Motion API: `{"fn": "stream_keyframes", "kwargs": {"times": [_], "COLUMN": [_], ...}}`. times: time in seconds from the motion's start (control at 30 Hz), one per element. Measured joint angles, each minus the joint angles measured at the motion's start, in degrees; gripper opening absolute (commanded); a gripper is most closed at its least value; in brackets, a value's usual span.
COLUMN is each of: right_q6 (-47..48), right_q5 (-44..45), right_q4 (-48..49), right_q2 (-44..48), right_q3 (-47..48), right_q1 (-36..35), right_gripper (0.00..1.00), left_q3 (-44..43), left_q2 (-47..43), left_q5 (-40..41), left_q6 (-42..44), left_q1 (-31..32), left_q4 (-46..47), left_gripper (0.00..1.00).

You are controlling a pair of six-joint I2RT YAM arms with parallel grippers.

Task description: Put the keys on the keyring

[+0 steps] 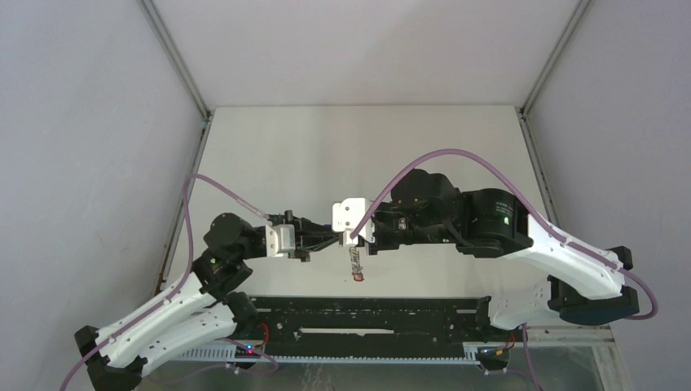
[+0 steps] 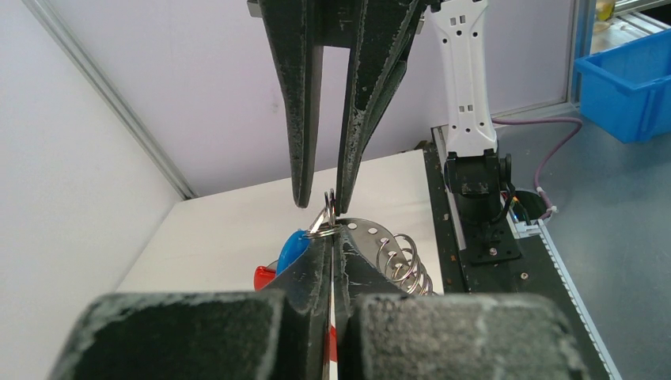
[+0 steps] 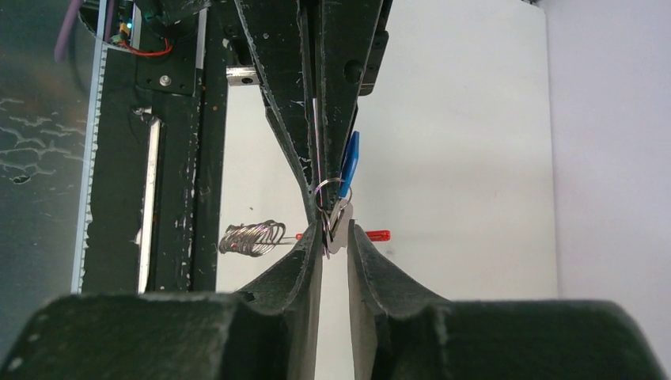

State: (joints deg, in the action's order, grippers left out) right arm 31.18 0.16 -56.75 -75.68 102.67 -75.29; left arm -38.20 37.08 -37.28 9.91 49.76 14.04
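Looks mid-threading: left pincer (image 2: 332, 236) clamped on the keyring (image 2: 399, 265), right pincer (image 2: 324, 204) from 12 o'clock straddles a key (image 3: 339, 228), grip unclear. Next needs fine alignment.

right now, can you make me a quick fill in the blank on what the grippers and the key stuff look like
The left gripper has its jaws ___ on a small silver metal ring.
The oblong plastic tag beside those jaws is coloured ___.
The flat table under both arms is coloured ___.
Missing words: shut; blue; white.
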Motion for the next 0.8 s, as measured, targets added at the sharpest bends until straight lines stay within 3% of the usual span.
{"fn": "stream_keyframes", "kwargs": {"times": [0.23, 0.8], "right_q6": [-0.8, -1.9], "right_q5": [-1.2, -4.8], "right_q4": [0.0, 0.0], "right_q2": [0.9, 1.3], "right_q3": [-0.3, -0.3], "right_q1": [0.7, 1.8], "right_gripper": [0.30, 0.25], "left_q3": [0.0, 0.0], "left_q2": [0.0, 0.0], "left_q5": [0.0, 0.0], "left_q6": [0.0, 0.0], "left_q1": [0.0, 0.0], "left_q4": [0.0, 0.0], "left_gripper": [0.00, 0.00]}}
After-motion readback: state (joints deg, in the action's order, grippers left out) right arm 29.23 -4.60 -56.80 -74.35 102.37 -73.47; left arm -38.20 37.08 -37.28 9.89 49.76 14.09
